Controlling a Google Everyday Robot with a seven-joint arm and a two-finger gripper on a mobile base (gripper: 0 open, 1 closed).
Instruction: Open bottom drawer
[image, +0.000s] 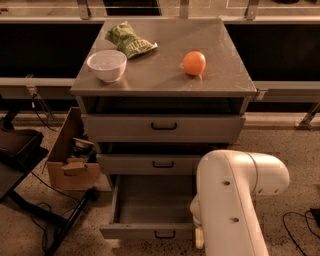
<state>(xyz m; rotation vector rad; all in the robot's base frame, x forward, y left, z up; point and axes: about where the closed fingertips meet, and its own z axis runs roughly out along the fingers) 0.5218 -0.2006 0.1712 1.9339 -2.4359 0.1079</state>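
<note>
The bottom drawer (131, 230) of a grey metal cabinet (160, 70) is seen pulled well out toward the camera, its plain grey inside exposed and its small dark handle (165, 234) set at the centre of the front panel. The middle drawer (130, 163) and the top drawer (125, 128) above it are pushed in. A white robot arm (235, 200) is placed in the foreground, and the right end of the open drawer is covered by it. The gripper is hidden behind this arm, so whether it is spread or closed cannot be told.

On the cabinet top, a white bowl (106, 65) is set at the left, a crumpled green bag (129, 41) behind it, and an orange (194, 63) to the right. A cardboard box (70, 167) of odds and ends is placed on the floor just left of the cabinet.
</note>
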